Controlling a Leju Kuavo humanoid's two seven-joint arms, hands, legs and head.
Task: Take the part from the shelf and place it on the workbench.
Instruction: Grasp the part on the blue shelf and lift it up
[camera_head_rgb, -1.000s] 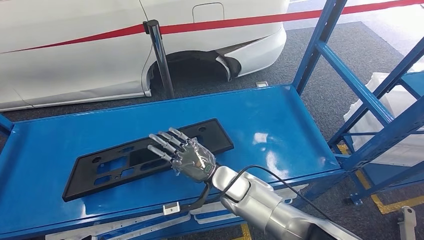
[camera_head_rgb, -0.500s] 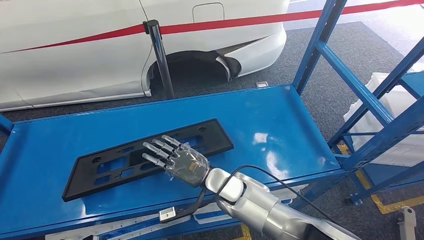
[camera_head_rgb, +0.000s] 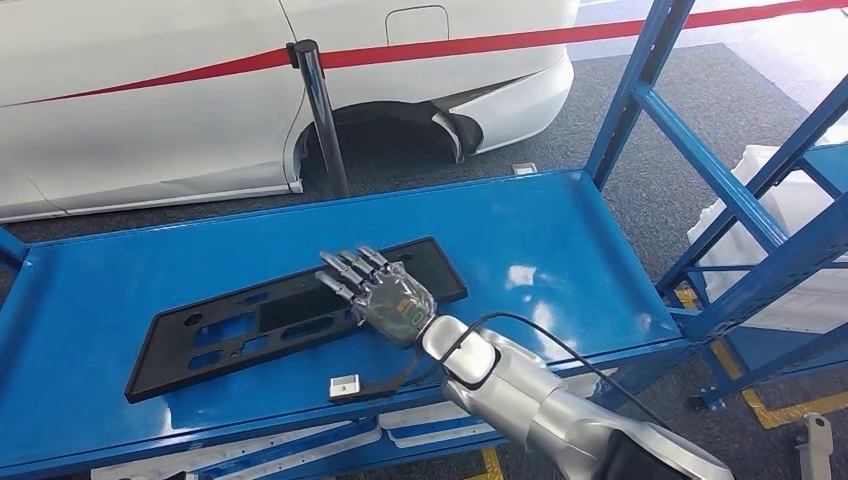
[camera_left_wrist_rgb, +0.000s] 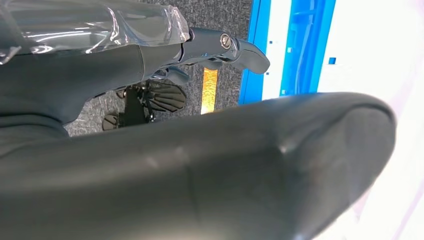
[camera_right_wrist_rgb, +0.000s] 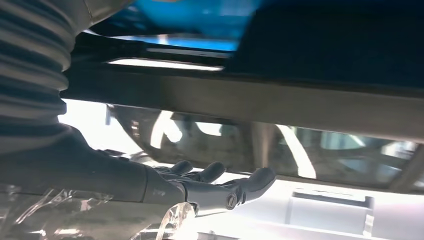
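Note:
The part is a long flat black plate with cut-outs (camera_head_rgb: 230, 335), lying slantwise on the blue metal surface (camera_head_rgb: 540, 240) in the head view. My right hand (camera_head_rgb: 385, 295) is over the plate's right end, palm down, fingers spread and holding nothing; I cannot tell whether it touches the plate. The right wrist view shows its fingers (camera_right_wrist_rgb: 220, 187) stretched out beside the plate's dark, blurred edge (camera_right_wrist_rgb: 300, 45). In the left wrist view, my left hand (camera_left_wrist_rgb: 150, 45) hangs over grey floor with a finger (camera_left_wrist_rgb: 235, 50) held straight and nothing in it.
A white car (camera_head_rgb: 150, 90) and a grey post (camera_head_rgb: 322, 110) with red tape stand behind the blue surface. Blue shelf uprights (camera_head_rgb: 700, 150) rise at the right, with white packing (camera_head_rgb: 800, 200) behind them. A small white camera (camera_head_rgb: 345, 385) on my wrist's bracket lies near the front edge.
My right hand first slid a little left along the plate, then moved right and farther in over its right end. The wrist's white camera came up onto the blue surface.

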